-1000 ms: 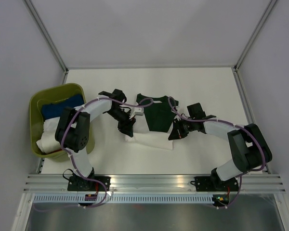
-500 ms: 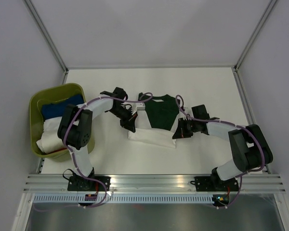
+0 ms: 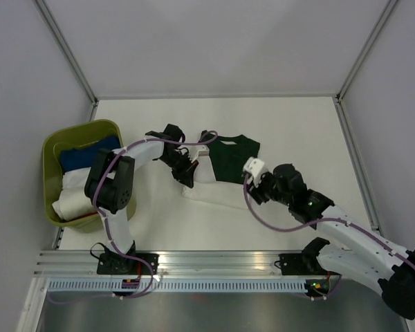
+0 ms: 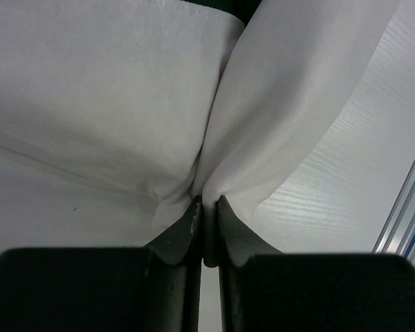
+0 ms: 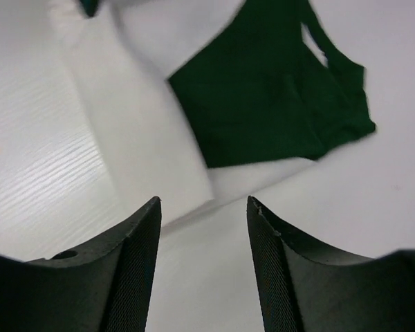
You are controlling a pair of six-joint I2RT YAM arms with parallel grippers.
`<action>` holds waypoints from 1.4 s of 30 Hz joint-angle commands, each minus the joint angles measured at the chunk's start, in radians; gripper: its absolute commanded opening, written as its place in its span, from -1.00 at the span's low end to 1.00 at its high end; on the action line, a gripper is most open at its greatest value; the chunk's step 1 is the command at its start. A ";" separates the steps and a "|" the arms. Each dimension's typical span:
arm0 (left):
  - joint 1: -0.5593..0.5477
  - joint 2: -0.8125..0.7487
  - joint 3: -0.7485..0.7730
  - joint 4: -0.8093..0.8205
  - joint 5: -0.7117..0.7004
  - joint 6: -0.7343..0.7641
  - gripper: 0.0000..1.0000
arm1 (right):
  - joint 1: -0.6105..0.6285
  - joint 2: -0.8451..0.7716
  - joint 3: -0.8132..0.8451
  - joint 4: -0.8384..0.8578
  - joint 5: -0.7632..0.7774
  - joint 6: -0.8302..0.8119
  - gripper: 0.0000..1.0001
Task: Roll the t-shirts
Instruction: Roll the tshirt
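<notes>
The dark green t-shirt (image 3: 229, 158) lies flat on top of the white t-shirt (image 3: 218, 195), whose lower and left margins stick out from under it. At the left edge of the white shirt my left gripper (image 3: 187, 178) is shut on a pinched fold of white cloth (image 4: 214, 138), with both fingertips (image 4: 192, 207) pressed together. My right gripper (image 3: 256, 185) hovers just off the shirts' right side, open with nothing between its fingers (image 5: 142, 235). In the right wrist view the green shirt (image 5: 263, 97) and the white shirt (image 5: 159, 152) lie ahead of the right gripper (image 5: 204, 207).
An olive-green bin (image 3: 50, 152) stands at the left of the table, holding blue cloth (image 3: 83, 155) and white cloth (image 3: 72, 197). A metal rail (image 3: 221, 259) runs along the near edge. The table's side walls stand close on both sides.
My right gripper has opened, let go of the shirts' right edge and risen. My left gripper has closed on the white shirt's left edge and holds it.
</notes>
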 commanded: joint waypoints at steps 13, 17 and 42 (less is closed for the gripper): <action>-0.031 -0.015 0.027 0.044 -0.057 -0.032 -0.63 | 0.567 0.409 -0.082 0.162 0.623 -0.347 0.52; -0.031 -0.022 0.027 0.041 -0.063 -0.033 -0.60 | 0.567 0.523 -0.064 0.179 0.676 -0.304 -0.07; -0.102 -0.606 -0.500 0.368 0.009 0.594 0.76 | 0.011 0.424 0.100 -0.131 -0.642 -0.060 -0.99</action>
